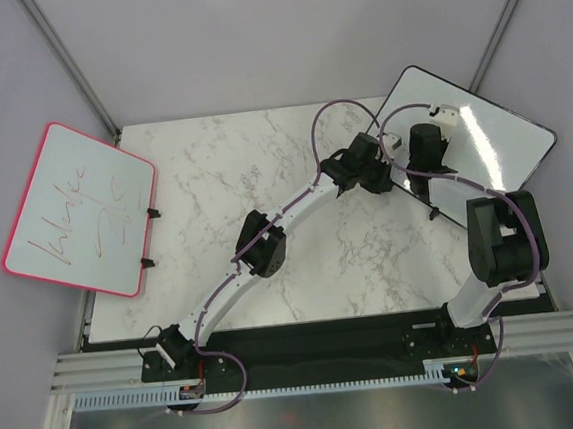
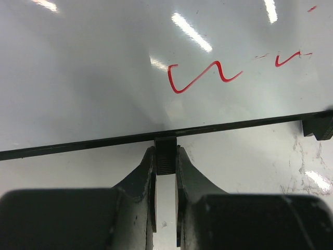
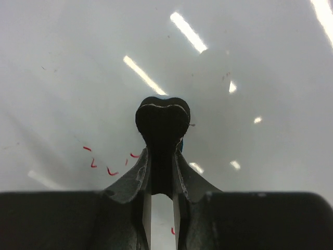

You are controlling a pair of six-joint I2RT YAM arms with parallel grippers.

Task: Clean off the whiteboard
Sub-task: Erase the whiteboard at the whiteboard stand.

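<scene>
- Grey walls [image 1: 251, 37] close in a white marble tabletop [image 1: 262, 166], and the two arm bases sit at its near edge.
- The whiteboard [image 1: 501, 145], black-framed, lies aslant at the far right corner of the tabletop, and its outer end juts past the edge.
- A pink board [image 1: 80, 207] with red scribbles lies at the left side, well apart from the whiteboard. It hangs over the left edge.
- The left arm [image 1: 296, 209] stretches diagonally across the tabletop to the whiteboard's left-hand rim.
- The right arm [image 1: 505, 241] is folded back over the near right side, with its wrist above the whiteboard's face.
- The left claw [image 2: 166, 151] is clenched on a small black tab [image 2: 166, 161] that sticks out from the frame. Both fingers press its sides.
- A second tab [image 2: 318, 126] sits further along the same rim.
- The right claw [image 3: 162, 151] is clenched on a dark block [image 3: 162, 117] with a rounded top. The block's end is at the white face; I cannot tell what the block is.
- A red wavy stroke [image 2: 200, 78] and shorter dashes remain near the gripped rim.
- A few small red flecks [image 3: 109, 171] lie just beside the block, and the face around them is white with lamp glare.
</scene>
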